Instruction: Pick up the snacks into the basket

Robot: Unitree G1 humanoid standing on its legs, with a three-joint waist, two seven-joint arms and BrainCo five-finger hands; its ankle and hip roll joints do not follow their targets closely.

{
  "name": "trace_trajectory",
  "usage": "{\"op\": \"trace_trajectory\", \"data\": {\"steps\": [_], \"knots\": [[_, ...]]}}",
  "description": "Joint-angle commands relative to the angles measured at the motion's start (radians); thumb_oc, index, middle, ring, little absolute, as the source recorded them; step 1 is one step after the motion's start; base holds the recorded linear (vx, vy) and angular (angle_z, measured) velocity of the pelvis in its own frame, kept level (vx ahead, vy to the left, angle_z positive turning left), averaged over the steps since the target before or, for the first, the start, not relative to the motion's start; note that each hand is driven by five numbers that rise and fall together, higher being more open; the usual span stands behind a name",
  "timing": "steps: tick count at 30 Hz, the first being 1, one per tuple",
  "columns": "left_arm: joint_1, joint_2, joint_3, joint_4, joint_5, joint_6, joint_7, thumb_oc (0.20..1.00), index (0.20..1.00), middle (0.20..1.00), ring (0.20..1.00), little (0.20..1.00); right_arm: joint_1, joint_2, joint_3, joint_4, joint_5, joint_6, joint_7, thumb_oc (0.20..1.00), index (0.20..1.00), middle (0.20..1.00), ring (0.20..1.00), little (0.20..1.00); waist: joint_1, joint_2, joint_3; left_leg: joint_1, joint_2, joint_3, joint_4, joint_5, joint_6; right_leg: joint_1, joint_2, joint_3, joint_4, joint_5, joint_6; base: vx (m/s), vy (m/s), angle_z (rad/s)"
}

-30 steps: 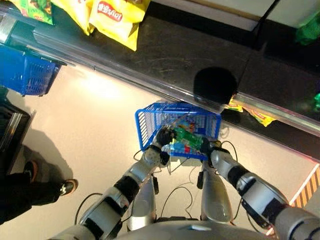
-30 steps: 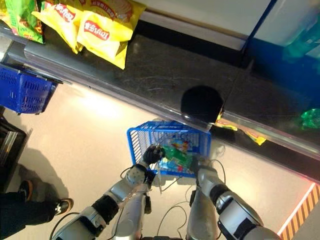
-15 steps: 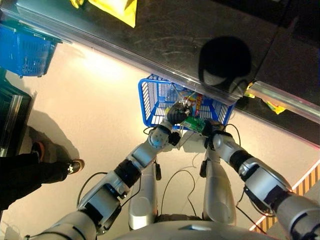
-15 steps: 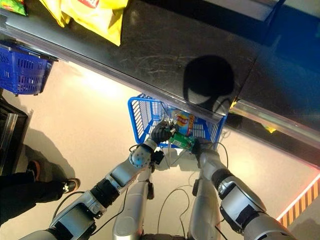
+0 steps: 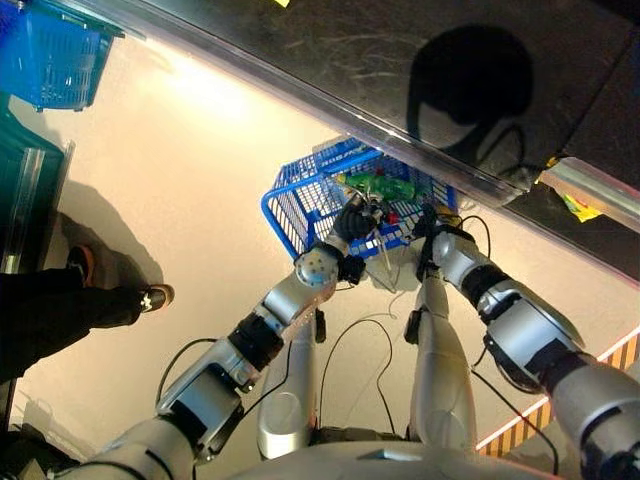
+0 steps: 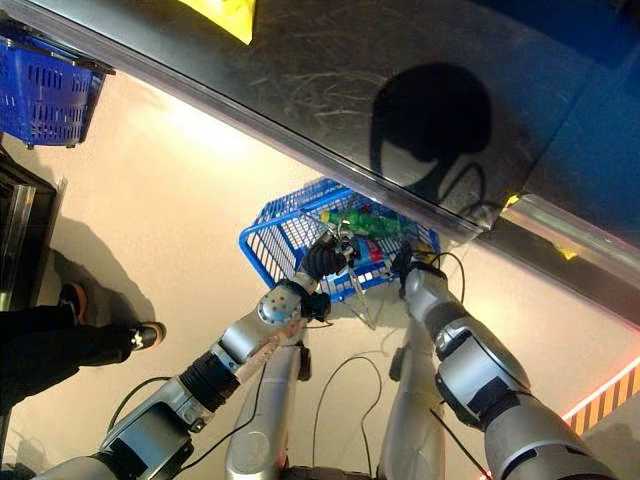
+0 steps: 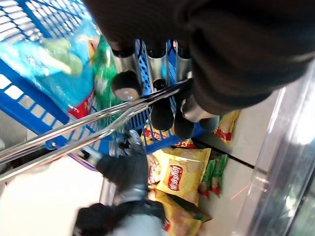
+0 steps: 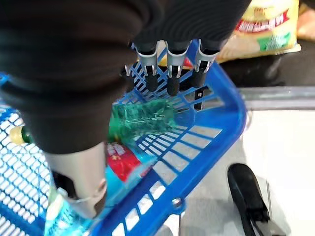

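The blue wire basket (image 5: 295, 205) stands on the pale floor against the base of the dark counter. It holds a green bottle, a red-and-blue pack (image 8: 123, 162) and a light blue bag (image 7: 49, 54). My left hand (image 5: 352, 220) is at the basket's near side, its fingers (image 7: 162, 113) curled round the silver wire handle (image 7: 74, 130). My right hand (image 5: 428, 222) is at the basket's right end, with fingers (image 8: 170, 69) spread open and the thumb (image 8: 88, 196) inside.
A dark counter with a metal edge (image 5: 300, 110) runs across the top. A second blue basket (image 5: 50, 55) sits at the far left. A person's leg and shoe (image 5: 150, 295) are on the left. Yellow snack bags (image 7: 172, 172) lie under the counter.
The view has shifted downward. The green bottle that was between my hands at the basket's near rim now lies inside it. My left hand is still closed on the wire handle.
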Motion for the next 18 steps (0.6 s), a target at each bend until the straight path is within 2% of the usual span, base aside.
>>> {"op": "trace_trajectory", "data": {"steps": [1,5,6,9,11,14,15,16,17,18], "knots": [[-0.040,-0.083,-0.029,-0.288,-0.045,-0.115,-0.017,0.200,0.200,0.200,0.200,0.200,-0.060,-0.014,-0.037,0.019,0.043,-0.015,-0.032,1.000,1.000,1.000,1.000,1.000,0.026,0.064,0.000,-0.056,-0.100,0.038,-0.045,0.059,0.032,-0.093,0.012,0.054,0.064,-0.001,0.054,0.00,0.000,0.00],[-0.028,-0.083,-0.016,-0.288,-0.082,-0.120,0.006,0.200,0.200,0.200,0.200,0.200,-0.041,0.007,-0.059,0.028,0.072,-0.013,-0.040,1.000,1.000,1.000,1.000,1.000,0.024,0.059,0.000,-0.044,-0.099,0.038,-0.045,0.055,0.033,-0.080,0.010,0.053,0.059,-0.001,0.055,0.00,0.000,0.00],[-0.021,-0.124,-0.037,-0.275,-0.097,-0.109,0.013,0.200,0.200,0.200,0.200,0.200,-0.047,0.130,-0.061,0.115,0.057,0.004,-0.064,1.000,1.000,1.000,1.000,1.000,0.046,0.085,0.000,-0.029,-0.102,0.031,-0.045,0.050,0.033,-0.061,0.008,0.047,0.057,-0.008,0.055,0.00,0.000,0.00],[-0.002,-0.105,-0.036,-0.253,-0.083,-0.127,0.032,0.200,0.200,0.200,0.200,0.200,-0.024,0.097,-0.115,0.170,0.073,0.003,-0.063,1.000,1.000,1.000,1.000,1.000,0.073,0.120,0.000,-0.006,-0.111,0.025,-0.045,0.051,0.033,-0.024,-0.005,0.034,0.055,-0.013,0.059,0.00,0.002,0.02],[0.029,-0.090,-0.016,-0.213,-0.056,-0.132,0.030,0.200,0.200,0.200,0.200,0.200,0.024,0.074,-0.167,0.167,0.110,-0.020,-0.069,1.000,1.000,1.000,1.000,1.000,0.078,0.130,0.000,0.017,-0.112,0.020,-0.045,0.048,0.032,0.003,-0.007,0.027,0.053,-0.017,0.061,0.01,0.015,0.08],[0.071,-0.072,0.048,-0.038,0.083,-0.137,0.064,0.200,0.200,0.200,0.200,0.200,0.158,0.054,-0.229,0.137,0.175,-0.055,-0.086,1.000,1.000,1.000,1.000,1.000,0.057,0.114,0.000,0.065,-0.106,0.021,-0.045,0.041,0.030,0.051,0.001,0.020,0.053,-0.029,0.059,0.02,0.006,0.14],[0.071,-0.072,0.048,-0.038,0.083,-0.137,0.064,0.200,0.200,0.200,0.200,0.200,0.157,0.054,-0.229,0.137,0.175,-0.055,-0.086,1.000,1.000,1.000,1.000,1.000,0.057,0.114,0.000,0.064,-0.106,0.021,-0.045,0.041,0.030,0.050,0.001,0.020,0.053,-0.029,0.059,0.02,-0.009,0.15],[0.081,-0.071,0.070,0.038,0.136,-0.134,0.077,0.200,0.200,0.200,0.200,0.200,0.189,0.048,-0.239,0.138,0.176,-0.059,-0.096,1.000,1.000,1.000,1.000,1.000,0.049,0.106,0.000,0.079,-0.104,0.021,-0.045,0.039,0.029,0.067,0.003,0.019,0.053,-0.031,0.059,0.04,-0.017,0.12],[0.123,-0.080,0.120,0.184,0.123,-0.137,0.096,0.200,0.200,0.200,0.200,0.200,0.247,0.031,-0.273,0.139,0.198,-0.067,-0.098,1.000,1.000,1.000,1.000,1.000,0.033,0.089,0.000,0.114,-0.100,0.021,-0.045,0.035,0.029,0.104,0.002,0.015,0.054,-0.039,0.056,0.06,-0.027,0.08],[0.134,-0.079,0.142,0.241,0.160,-0.133,0.102,0.200,0.200,0.200,0.200,0.200,0.275,0.022,-0.292,0.140,0.205,-0.070,-0.103,1.000,1.000,1.000,1.000,1.000,0.026,0.079,0.000,0.130,-0.099,0.020,-0.045,0.033,0.029,0.121,0.004,0.013,0.057,-0.044,0.054,0.07,-0.035,0.07]]}}
